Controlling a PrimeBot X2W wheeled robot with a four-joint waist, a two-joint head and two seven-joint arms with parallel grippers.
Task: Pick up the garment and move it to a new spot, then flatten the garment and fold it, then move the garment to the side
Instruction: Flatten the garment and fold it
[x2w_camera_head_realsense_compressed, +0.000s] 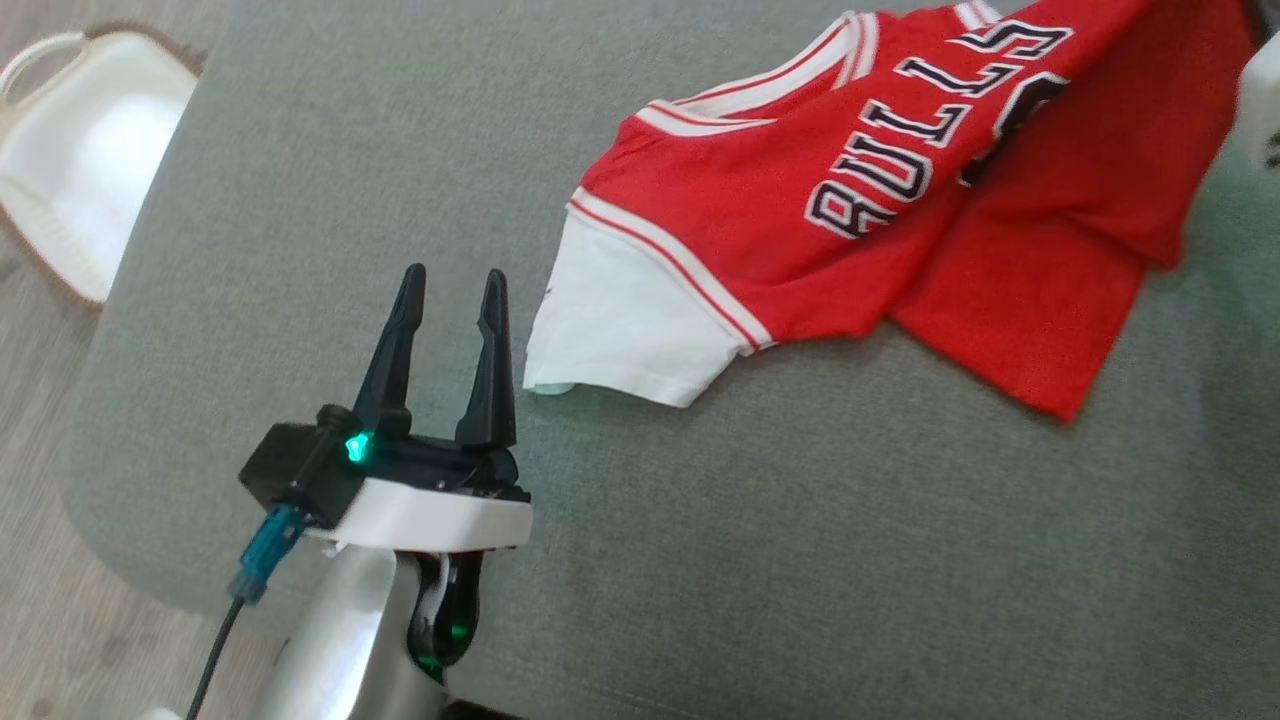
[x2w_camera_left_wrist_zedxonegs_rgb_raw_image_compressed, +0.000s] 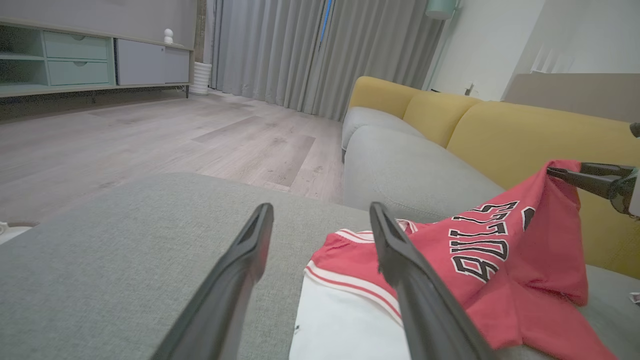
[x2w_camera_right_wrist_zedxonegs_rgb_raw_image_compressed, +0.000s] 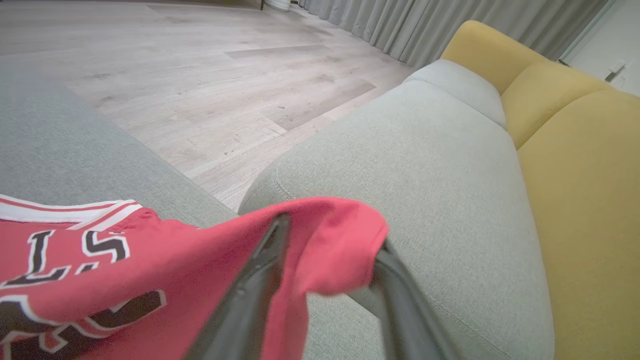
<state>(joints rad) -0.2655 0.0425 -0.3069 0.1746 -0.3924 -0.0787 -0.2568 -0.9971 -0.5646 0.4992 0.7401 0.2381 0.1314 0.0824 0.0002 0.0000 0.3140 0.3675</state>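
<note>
While the head camera looks down on the grey seat (x2w_camera_head_realsense_compressed: 300, 250), I read the scene from the left. A white basket (x2w_camera_head_realsense_compressed: 70, 150) sits on the wood floor (x2w_camera_head_realsense_compressed: 40, 620) past the seat's edge. Next comes my left gripper (x2w_camera_head_realsense_compressed: 453, 275) above the cushion, its fingers spread wide and holding nothing, the tips just short of a white sleeve. The jersey (x2w_camera_head_realsense_compressed: 800, 240) lies across the upper right of the seat.

The left wrist camera adds height: the jersey's far corner rises off the cushion to the right gripper (x2w_camera_left_wrist_zedxonegs_rgb_raw_image_compressed: 555, 172), with a yellow backrest (x2w_camera_left_wrist_zedxonegs_rgb_raw_image_compressed: 525, 135) behind it and grey curtains (x2w_camera_left_wrist_zedxonegs_rgb_raw_image_compressed: 300, 50) across the room. The right wrist camera gives the grip itself. Those two fingers stand apart with grey upholstery showing in the gap, and the red hem is held between them.

The jersey is red and rumpled, with one side doubled over itself. BULLS runs across the chest in black letters edged white. The short white sleeve meets the body at a band of red-and-white stripes, and the same stripes trim the neckline.
</note>
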